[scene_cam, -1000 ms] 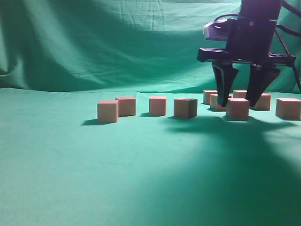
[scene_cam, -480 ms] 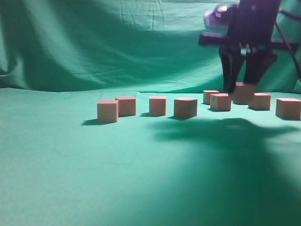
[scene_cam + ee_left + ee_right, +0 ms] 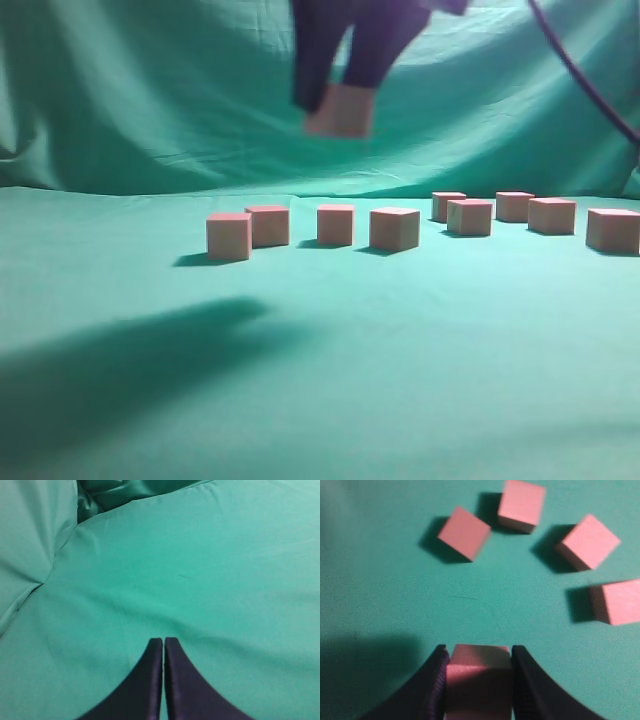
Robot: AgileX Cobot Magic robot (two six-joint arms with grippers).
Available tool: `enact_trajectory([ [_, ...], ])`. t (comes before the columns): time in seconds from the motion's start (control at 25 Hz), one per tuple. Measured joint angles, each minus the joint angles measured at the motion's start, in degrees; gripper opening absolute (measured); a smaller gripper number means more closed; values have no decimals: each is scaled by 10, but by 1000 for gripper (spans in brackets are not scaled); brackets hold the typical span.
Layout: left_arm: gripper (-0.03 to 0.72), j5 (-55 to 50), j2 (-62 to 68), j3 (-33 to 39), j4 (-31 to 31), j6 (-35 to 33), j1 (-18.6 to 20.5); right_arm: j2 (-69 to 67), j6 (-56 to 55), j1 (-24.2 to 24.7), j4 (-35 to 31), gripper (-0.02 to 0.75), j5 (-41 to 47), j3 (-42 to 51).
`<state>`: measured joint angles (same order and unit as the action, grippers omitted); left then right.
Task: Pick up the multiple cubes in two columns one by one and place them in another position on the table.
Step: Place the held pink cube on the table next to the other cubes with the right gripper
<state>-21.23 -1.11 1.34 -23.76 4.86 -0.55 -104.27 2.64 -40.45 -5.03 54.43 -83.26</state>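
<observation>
High above the desk point(image 3: 320, 400), against the draped green backdrop point(image 3: 150, 90), we find the right claw point(image 3: 338, 108) carrying one cube point(image 3: 341, 110), blurred in the exterior view. Its two dark fingers point(image 3: 312, 60) press the cube from either side, clear of the cloth. From the right wrist view we see the same held cube point(image 3: 479, 677) wedged between the fingers point(image 3: 432, 690), pads touching both side faces, with the claw point(image 3: 479, 680) hanging over bare teal cloth point(image 3: 380, 600).

On the desk we count nine cubes in the exterior view. A left group of four sits in a loose row: the nearest cube point(image 3: 229, 236) at the left end, one just behind it point(image 3: 268, 225), a third point(image 3: 335, 224), and a fourth point(image 3: 394, 228) turned slightly. A right group of five lies farther back and to the right, ending with a cube point(image 3: 612, 229) at the frame edge. The two groups stand apart.

Below the right claw, four of the resting cubes show in its wrist view, spread in an arc, one point(image 3: 464, 533) rotated on the cloth.

The left claw point(image 3: 163, 642) shows fingertips pressed together, nothing between them, above wrinkled cloth point(image 3: 200, 570); we see no cubes there.
</observation>
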Motion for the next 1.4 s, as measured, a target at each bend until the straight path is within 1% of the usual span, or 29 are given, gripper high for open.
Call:
enact_trajectory([
  [0.08,0,0,0,0,0,0,0,-15,14,-25,-1,267,-16,0],
  [0.2,0,0,0,0,0,0,0,-43,21,-41,-1,267,-37,0],
  [0.32,0,0,0,0,0,0,0,-75,27,-42,4,267,-44,-10],
  [0.72,0,0,0,0,0,0,0,-164,47,-42,20,267,-49,-90],
  [1.12,0,0,0,0,0,0,0,-175,48,-42,31,267,-49,-104],
  [1.16,0,0,0,0,0,0,0,-175,48,-42,31,336,-49,-104],
  [1.32,0,0,0,0,0,0,0,-175,48,-42,31,521,-41,-105],
  [1.36,0,0,0,0,0,0,0,-174,48,-42,31,556,-35,-105],
  [1.4,0,0,0,0,0,0,0,-173,48,-42,31,556,-24,-108],
])
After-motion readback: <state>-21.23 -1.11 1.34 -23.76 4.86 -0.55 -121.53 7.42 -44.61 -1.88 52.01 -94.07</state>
